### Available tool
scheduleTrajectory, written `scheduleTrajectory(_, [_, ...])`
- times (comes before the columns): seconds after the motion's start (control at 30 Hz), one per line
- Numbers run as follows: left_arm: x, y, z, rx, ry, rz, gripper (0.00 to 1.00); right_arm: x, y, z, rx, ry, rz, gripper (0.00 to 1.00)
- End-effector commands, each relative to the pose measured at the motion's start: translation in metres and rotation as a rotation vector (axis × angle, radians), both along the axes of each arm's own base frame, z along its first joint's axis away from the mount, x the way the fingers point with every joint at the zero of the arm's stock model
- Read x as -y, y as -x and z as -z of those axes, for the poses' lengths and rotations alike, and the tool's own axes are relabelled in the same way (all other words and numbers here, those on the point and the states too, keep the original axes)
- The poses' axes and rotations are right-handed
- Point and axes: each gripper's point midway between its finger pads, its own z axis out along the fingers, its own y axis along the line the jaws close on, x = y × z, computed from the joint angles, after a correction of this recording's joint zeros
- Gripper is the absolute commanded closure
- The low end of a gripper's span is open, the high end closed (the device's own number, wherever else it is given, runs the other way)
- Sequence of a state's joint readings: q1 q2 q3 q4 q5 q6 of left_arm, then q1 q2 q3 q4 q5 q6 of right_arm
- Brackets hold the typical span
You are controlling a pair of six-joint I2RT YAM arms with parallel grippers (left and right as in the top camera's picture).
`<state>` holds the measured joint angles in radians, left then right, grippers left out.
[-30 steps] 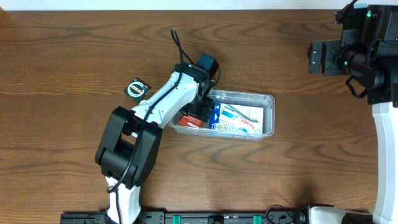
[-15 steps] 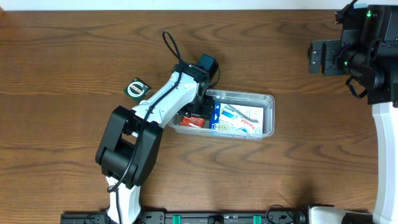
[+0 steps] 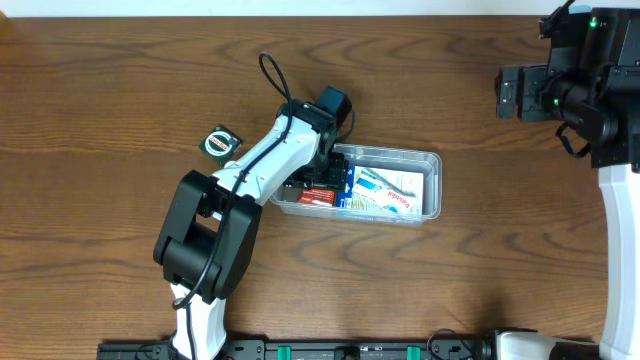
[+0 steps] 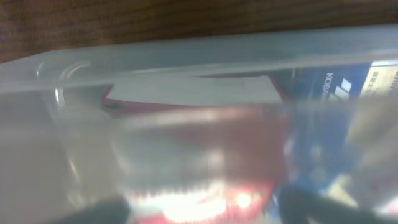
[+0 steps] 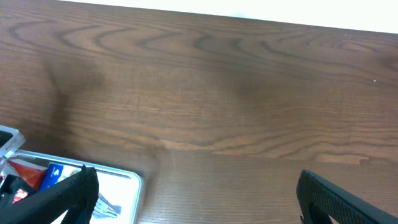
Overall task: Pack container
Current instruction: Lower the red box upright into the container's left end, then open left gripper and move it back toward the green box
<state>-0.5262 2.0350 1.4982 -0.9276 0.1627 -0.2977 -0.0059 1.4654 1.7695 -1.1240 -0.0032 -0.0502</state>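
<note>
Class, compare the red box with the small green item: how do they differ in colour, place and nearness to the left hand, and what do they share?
The red box is red, the green item dark green. The red box lies inside the container, at its left end; the green item lies on the table outside it. The left hand is over the red box, not the green item. Both are much smaller than the container.

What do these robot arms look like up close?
Both arms pair white tube-like links with chunky black joints. The left arm has a black cable looping over its wrist. The right arm shows a small green light, and its fingers are black.
</note>
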Motion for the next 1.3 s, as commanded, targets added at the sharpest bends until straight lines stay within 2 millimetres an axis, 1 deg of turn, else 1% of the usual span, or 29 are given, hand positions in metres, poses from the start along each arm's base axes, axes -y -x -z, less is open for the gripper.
scheduleTrajectory(0.0, [-0.002, 0.005, 0.008, -0.032, -0.002, -0.026, 0.26, 0.003, 0.0, 0.0, 0.0, -0.006, 0.022, 0.01])
scheduleTrajectory(0.17, [-0.001, 0.005, 0.008, -0.038, -0.005, -0.079, 0.25, 0.003, 0.0, 0.0, 0.0, -0.006, 0.022, 0.01])
scheduleTrajectory(0.33, [-0.002, 0.005, 0.008, -0.038, -0.005, -0.084, 0.25, 0.003, 0.0, 0.0, 0.0, -0.006, 0.022, 0.01])
scheduleTrajectory(0.37, [-0.001, 0.004, 0.007, -0.036, -0.005, -0.084, 0.21, 0.003, 0.0, 0.0, 0.0, -0.006, 0.022, 0.01])
scheduleTrajectory(0.43, [-0.001, 0.004, 0.006, -0.032, -0.003, -0.078, 0.18, 0.003, 0.0, 0.0, 0.0, -0.006, 0.022, 0.01])
scheduleTrajectory(0.47, [-0.001, 0.003, 0.005, -0.027, -0.001, -0.07, 0.14, 0.003, 0.0, 0.0, 0.0, -0.006, 0.022, 0.01])
scheduleTrajectory(0.53, [0.0, 0.001, 0.001, -0.014, 0.004, -0.061, 0.01, 0.003, 0.0, 0.0, 0.0, -0.006, 0.022, 0.01])
scheduleTrajectory(0.73, [0.004, -0.007, -0.019, 0.043, 0.033, -0.027, 0.02, 0.003, 0.0, 0.0, 0.0, -0.006, 0.022, 0.01])
scheduleTrajectory(0.87, [0.005, -0.011, -0.042, 0.1, 0.061, -0.008, 0.02, 0.003, 0.0, 0.0, 0.0, -0.006, 0.022, 0.01])
scheduleTrajectory(0.97, [0.007, -0.012, -0.066, 0.156, 0.091, 0.009, 0.02, 0.003, 0.0, 0.0, 0.0, -0.006, 0.022, 0.01])
scheduleTrajectory(1.13, [0.007, -0.009, -0.116, 0.276, 0.153, 0.058, 0.02, 0.003, 0.0, 0.0, 0.0, -0.006, 0.023, 0.01])
scheduleTrajectory(1.27, [0.003, 0.001, -0.164, 0.405, 0.191, 0.176, 0.02, 0.003, 0.0, 0.0, 0.0, -0.006, 0.022, 0.01])
